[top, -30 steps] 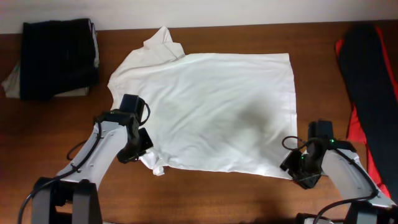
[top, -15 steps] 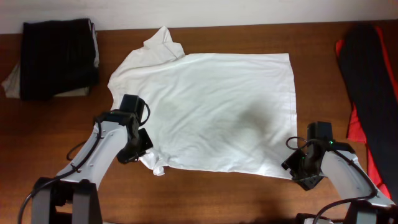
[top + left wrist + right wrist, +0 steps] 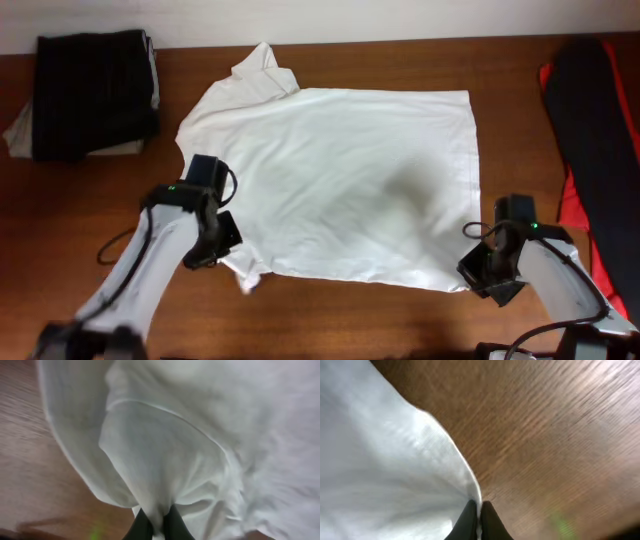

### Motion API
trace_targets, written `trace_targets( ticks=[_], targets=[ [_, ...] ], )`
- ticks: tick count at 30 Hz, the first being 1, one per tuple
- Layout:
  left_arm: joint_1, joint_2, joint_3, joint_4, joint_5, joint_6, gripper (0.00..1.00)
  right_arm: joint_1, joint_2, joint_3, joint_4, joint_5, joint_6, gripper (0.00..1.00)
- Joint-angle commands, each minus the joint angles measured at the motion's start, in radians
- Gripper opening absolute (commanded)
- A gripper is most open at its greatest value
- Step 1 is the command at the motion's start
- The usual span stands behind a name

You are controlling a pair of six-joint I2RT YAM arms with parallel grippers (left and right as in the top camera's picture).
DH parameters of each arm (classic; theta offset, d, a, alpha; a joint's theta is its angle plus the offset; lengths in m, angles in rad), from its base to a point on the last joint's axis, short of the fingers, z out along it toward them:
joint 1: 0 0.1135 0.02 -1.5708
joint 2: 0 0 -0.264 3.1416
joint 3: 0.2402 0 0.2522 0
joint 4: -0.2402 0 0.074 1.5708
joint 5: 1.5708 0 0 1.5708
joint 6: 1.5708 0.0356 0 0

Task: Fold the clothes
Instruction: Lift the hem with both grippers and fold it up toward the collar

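Left claw is clenched on a gathered pinch of the white shirt. Its 2 dark fingers press together with cloth between them. The grip sits at the shirt's near-left corner, where the fabric bunches into folds and a small tail hangs toward the near edge of the worktop.

Right claw is likewise clenched, grasping the thin hem at the shirt's near-right corner. Bare wood lies just beside the pinched edge.

The shirt lies spread across the middle of the worktop, mostly flat, with light wrinkles. Its straight hem faces the right edge. A crumpled flap reaches toward the far edge, left of centre; whether this is sleeve or collar cannot be told. A grey shadow falls on the cloth right of centre.

Other items:
1. A dark folded pile sits in the far-left corner, with pale cloth showing beneath it, well apart from the shirt.
2. A red and black garment lies along the right edge, apart from the shirt and near the right arm.
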Motion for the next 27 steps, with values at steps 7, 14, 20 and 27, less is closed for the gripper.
trace_targets(
  ticks=[7,14,20,27],
  targets=[
    [0.000,-0.261,0.010,0.154,0.006,0.016,0.01,0.003,-0.056,0.180,0.030,0.007,0.002,0.04],
    [0.001,-0.082,0.010,0.436,-0.047,0.016,0.01,0.004,-0.053,0.180,0.306,-0.070,-0.022,0.04],
    [0.002,0.050,0.010,0.528,-0.095,0.016,0.01,0.004,-0.032,0.180,0.494,-0.069,-0.023,0.05],
    [0.056,0.077,0.010,0.733,-0.096,0.016,0.02,0.032,0.105,0.180,0.587,-0.043,-0.022,0.04]
  ],
)
